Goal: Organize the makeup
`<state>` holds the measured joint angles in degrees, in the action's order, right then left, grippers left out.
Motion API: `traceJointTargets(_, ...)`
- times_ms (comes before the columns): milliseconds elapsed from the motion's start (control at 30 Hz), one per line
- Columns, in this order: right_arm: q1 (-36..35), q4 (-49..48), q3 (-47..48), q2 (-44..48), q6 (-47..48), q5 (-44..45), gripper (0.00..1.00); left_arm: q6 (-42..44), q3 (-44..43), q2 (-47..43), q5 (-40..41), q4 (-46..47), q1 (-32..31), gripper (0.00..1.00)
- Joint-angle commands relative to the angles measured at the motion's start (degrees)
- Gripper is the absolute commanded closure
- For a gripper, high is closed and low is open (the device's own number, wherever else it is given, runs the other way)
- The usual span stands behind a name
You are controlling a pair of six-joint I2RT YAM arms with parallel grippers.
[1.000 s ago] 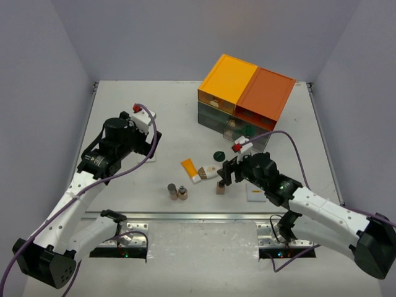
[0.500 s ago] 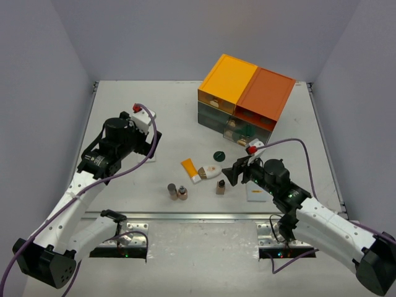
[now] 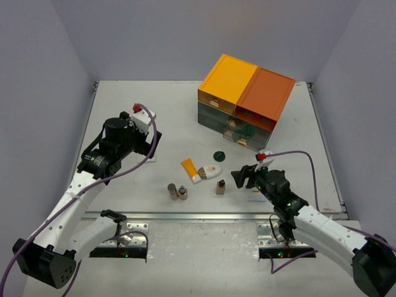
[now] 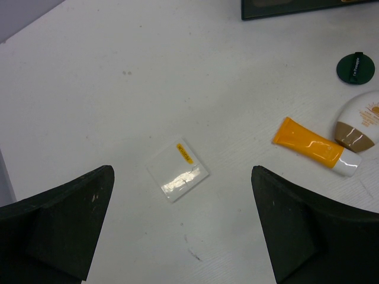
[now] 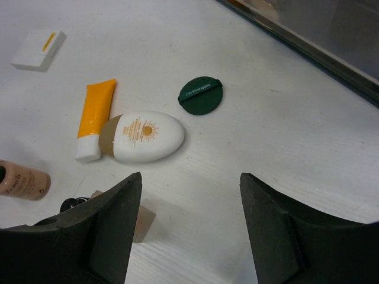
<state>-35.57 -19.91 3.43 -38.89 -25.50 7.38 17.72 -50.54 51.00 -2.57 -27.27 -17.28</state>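
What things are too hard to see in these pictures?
Drawer chest insides: top view, too small and dark.
White square: top view, partly under the right arm.
Brown bottle: right wrist view, mostly behind the right gripper.
Second bottle: same view, cut by the left edge.

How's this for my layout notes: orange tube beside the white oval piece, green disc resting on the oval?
One error: the green disc lies on the table, apart from the white oval piece, as the right wrist view shows. The orange tube is beside the oval.
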Motion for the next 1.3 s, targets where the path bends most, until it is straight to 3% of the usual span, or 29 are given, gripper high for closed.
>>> traceJointTargets(0,0.3,-17.5,-6.9,-0.8,-1.3,2.2,0.34,-0.1,-1.3,-0.8,-0.5,1.4,-0.3,0.0)
traceJointTargets(333,0.3,-34.7,-12.1,-12.0,-5.6,7.1,0.34,-0.1,-1.2,-0.3,-0.7,1.6,-0.3,0.0)
traceJointTargets(500,0.3,-38.1,-13.6,-14.8,-8.4,8.9,0.34,0.0,-1.0,-0.5,-0.6,1.6,-0.3,0.0)
traceJointTargets(867,0.3,-38.4,-14.2,-12.1,-7.4,8.6,0.35,0.5,-2.1,1.3,-2.0,1.3,-0.3,0.0)
traceJointTargets(1267,0.3,-37.8,-10.7,-16.4,-7.5,10.2,0.36,0.6,-4.8,3.8,-3.6,-0.2,-0.3,0.0)
